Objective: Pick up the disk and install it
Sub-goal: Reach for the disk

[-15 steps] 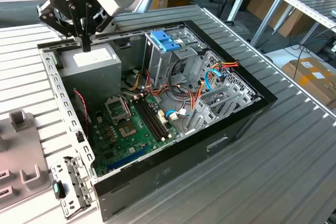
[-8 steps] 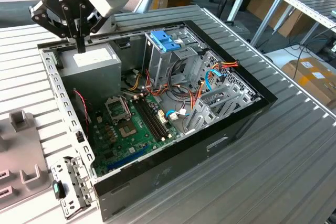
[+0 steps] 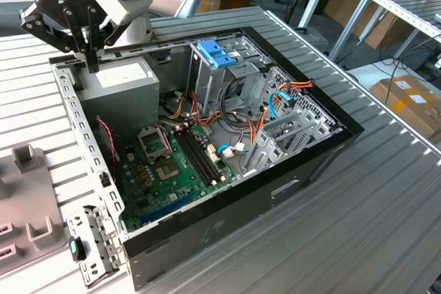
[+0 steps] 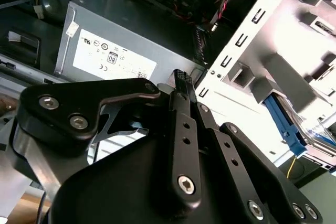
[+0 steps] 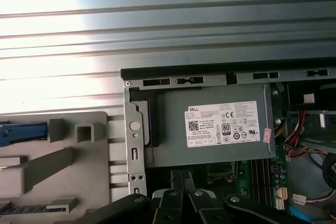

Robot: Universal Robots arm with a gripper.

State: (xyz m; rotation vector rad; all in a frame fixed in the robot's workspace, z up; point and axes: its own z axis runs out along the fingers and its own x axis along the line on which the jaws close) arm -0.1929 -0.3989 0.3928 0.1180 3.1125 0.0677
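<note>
Evidently pressed together with nothing between them, the jaws hang over the corner of the case (image 3: 227, 232), by the power supply (image 5: 220, 124). Outside the case, the disk (image 5: 21, 132) sits in a grey holder (image 5: 58, 166) on the table (image 3: 386, 191), blue rail showing, probably parked there to offer an easy edge.

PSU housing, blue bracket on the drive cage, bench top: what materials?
Power supply housing: likely sheet steel, matte grey, folded edges. Blue bracket: looks like moulded plastic, uniform colour, slight gloss. Bench top: ribbed metal, probably aluminium, with bright streaky reflections.
</note>
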